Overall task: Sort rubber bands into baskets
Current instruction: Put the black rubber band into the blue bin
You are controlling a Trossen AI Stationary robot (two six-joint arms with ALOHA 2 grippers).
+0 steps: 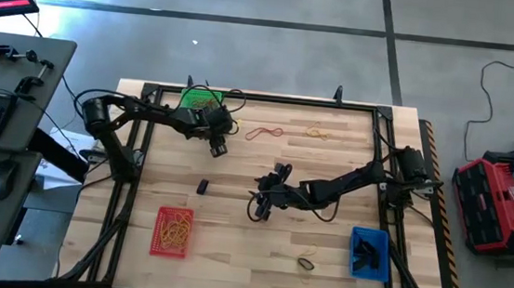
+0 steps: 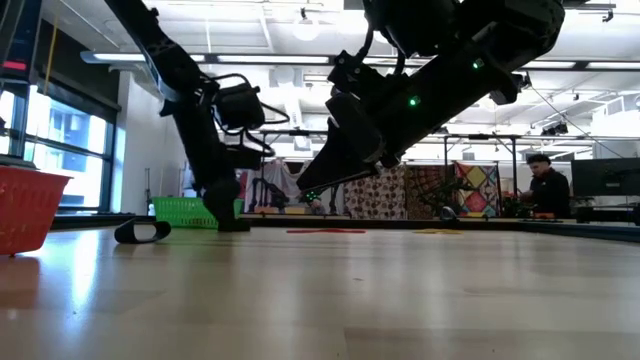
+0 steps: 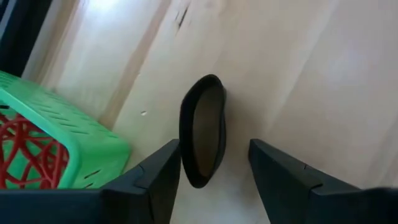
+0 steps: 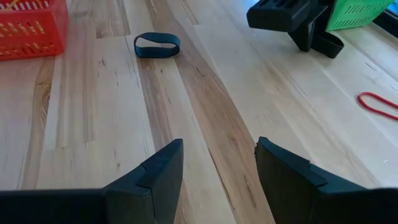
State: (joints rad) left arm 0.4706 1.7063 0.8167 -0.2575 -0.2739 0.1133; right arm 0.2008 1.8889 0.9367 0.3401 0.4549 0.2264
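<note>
A: Where is the left gripper (image 1: pixel 220 148)?

B: Just beside the green basket (image 1: pixel 198 98), which sits at the table's (image 1: pixel 229 244) far edge toward the left corner. Its fingers (image 3: pixel 152 180) stand wide apart and hold nothing. A black rubber band (image 3: pixel 202 130) stands on its edge on the wood between and just ahead of them, free of both.

A: What is in that basket?

B: Red bands (image 3: pixel 28 155) show through its mesh in the left wrist view.

A: And the right gripper (image 1: pixel 262 205)?

B: Near the middle of the table, low over bare wood. Its fingers (image 4: pixel 152 177) are also spread wide and empty.

A: Where are the other bands?

B: A second black band (image 1: pixel 203 187) lies a little left of the table's centre, well apart from either gripper. A red band (image 1: pixel 264 132) and a yellowish band (image 1: pixel 318 133) lie near the far edge, around the middle. Another yellowish band (image 1: pixel 307 259) lies near the front edge, just beside the blue basket (image 1: pixel 370 253).

A: The remaining baskets?

B: The red basket (image 1: pixel 173 232) stands near the front edge on the left side, with yellowish bands inside. The blue one is toward the front right corner and holds dark bands.
</note>
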